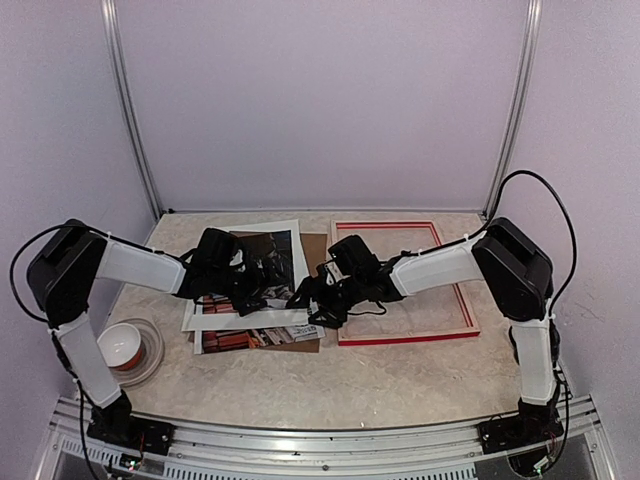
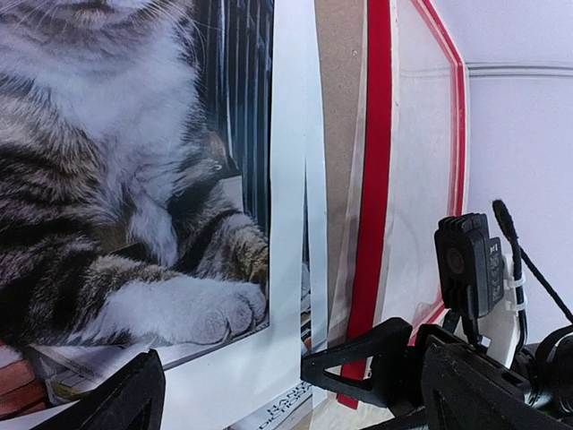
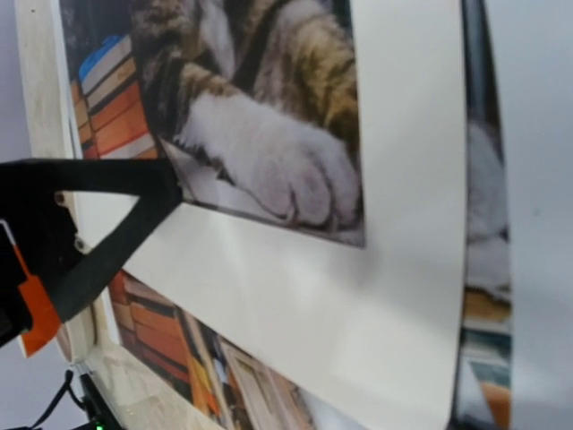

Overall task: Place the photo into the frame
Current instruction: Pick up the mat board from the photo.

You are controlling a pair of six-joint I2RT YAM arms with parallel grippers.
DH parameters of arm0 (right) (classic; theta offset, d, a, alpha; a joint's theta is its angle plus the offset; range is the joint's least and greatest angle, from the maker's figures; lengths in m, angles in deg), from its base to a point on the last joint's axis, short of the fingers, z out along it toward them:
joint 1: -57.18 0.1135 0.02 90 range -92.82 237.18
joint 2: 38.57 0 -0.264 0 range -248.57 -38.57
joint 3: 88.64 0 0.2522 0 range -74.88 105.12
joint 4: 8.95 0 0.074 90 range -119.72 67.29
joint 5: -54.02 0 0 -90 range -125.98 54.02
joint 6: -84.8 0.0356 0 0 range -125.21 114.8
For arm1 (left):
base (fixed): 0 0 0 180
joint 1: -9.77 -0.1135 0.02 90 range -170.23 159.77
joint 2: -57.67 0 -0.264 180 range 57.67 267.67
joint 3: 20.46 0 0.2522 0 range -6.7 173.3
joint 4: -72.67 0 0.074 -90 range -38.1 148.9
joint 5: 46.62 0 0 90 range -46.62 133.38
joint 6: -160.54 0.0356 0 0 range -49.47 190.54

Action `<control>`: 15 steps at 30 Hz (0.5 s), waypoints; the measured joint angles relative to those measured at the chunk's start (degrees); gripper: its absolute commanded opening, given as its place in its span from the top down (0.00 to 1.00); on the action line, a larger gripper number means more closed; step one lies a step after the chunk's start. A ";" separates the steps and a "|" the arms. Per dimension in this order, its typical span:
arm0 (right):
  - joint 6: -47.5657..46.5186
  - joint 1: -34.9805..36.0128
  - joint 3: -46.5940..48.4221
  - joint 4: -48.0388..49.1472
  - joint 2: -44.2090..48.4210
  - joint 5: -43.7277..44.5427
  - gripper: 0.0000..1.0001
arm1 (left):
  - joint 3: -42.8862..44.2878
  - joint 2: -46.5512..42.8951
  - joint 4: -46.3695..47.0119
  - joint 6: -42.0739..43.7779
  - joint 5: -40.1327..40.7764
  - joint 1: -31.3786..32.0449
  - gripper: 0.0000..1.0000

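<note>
1. The photo (image 1: 240,340) is seen lying flat on the table (image 1: 400,390), left of centre. A white mat board (image 1: 240,318) is laid askew on top of it, and the tabby's chest and paws are shown through the mat's window in the left wrist view.
2. A strip of the print's stacked books is left uncovered below the mat's near edge. A brown backing board (image 1: 314,250) is spotted under the pile, sticking out on the side toward the frame.
3. The frame (image 1: 420,336) is found flat on the table just right of that pile, red face up, with the table's surface seen through its opening. The photo is not yet set in it.
4. The left gripper (image 1: 268,285) is held over the middle of the photo with its jaws spread wide. One finger (image 2: 121,399) is caught at the bottom of its own camera's view, above the print, and nothing is gripped.
5. The right gripper (image 1: 308,300) is placed at the mat's right-hand edge, with its arm reaching across the frame. One finger (image 3: 98,215) is laid tip-down on the mat's white face beside the cat's paw. The jaws are open and the mat is not pinched.
6. A bowl (image 1: 118,345) is noted near the table's near left corner, well apart from both grippers.
</note>
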 measured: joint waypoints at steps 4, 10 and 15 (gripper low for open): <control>1.75 0.00 -2.21 4.63 -0.07 -1.07 0.23 | 0.00 0.15 0.85 0.00 -0.17 0.04 0.01; 5.51 -0.20 -8.20 15.63 0.59 -3.06 0.23 | -0.46 1.11 1.84 -0.20 -0.63 0.33 0.01; 8.61 -0.83 -12.00 23.98 0.70 -5.18 0.23 | -0.63 2.01 2.60 -0.39 -1.22 0.66 0.01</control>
